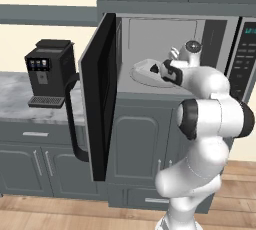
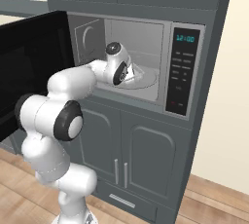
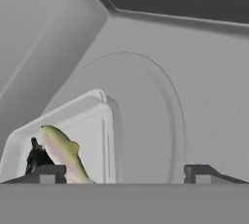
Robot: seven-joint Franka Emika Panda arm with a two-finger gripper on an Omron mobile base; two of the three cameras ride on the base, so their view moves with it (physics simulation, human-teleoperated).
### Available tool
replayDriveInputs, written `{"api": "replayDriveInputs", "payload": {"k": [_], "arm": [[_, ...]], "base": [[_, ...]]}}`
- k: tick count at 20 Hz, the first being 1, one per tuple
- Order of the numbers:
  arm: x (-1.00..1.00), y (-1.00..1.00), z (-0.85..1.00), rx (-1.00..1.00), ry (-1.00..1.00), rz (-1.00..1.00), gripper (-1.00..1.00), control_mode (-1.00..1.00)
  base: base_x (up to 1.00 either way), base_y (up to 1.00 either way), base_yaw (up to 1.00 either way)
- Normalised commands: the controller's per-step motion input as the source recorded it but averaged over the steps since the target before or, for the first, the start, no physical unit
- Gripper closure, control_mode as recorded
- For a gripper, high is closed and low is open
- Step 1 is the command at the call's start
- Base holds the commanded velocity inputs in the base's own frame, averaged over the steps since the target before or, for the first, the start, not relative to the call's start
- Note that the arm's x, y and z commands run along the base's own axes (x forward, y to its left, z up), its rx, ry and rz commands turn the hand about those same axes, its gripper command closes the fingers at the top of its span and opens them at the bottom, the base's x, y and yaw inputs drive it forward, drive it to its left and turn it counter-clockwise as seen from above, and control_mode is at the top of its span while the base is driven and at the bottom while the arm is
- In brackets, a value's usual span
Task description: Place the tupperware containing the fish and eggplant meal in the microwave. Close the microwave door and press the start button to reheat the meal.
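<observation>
I see the gripper [image 3: 125,172] open inside the microwave [image 2: 146,62], jaws wide apart, holding nothing. Tupperware [image 3: 92,121] sits on the turntable [image 3: 160,96] by one fingertip [image 3: 46,172], fish and eggplant meal [image 3: 61,152] in it. Microwave door [image 1: 100,99] swung open; coffee machine [image 1: 47,71] on tabletop [image 1: 20,99].

White robot arm's hand [image 1: 172,64] inside wide silver built-in microwave [image 1: 175,54], pale grey shallow plastic tray [image 1: 145,69] just beside it, silver-framed dark-glass door [image 1: 97,99] swung open leftward, black coffee machine [image 1: 47,71] beyond

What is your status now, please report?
Gripper open inside the microwave. Tupperware with fish and eggplant meal rests on the turntable. Microwave door open; my arm blocking.
</observation>
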Motion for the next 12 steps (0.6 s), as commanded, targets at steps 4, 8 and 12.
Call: {"api": "replayDriveInputs", "payload": {"k": [4, 8, 12], "arm": [[-1.00, 0.07, 0.28, -0.13, -0.01, 0.25, -1.00, -1.00], [-1.00, 0.02, 0.43, -0.41, 0.00, 0.44, -1.00, -1.00], [-1.00, 0.18, 0.87, -0.58, 0.00, 0.46, -1.00, -1.00]], "base": [[0.00, 0.00, 0.00], [0.00, 0.00, 0.00], [0.00, 0.00, 0.00]]}}
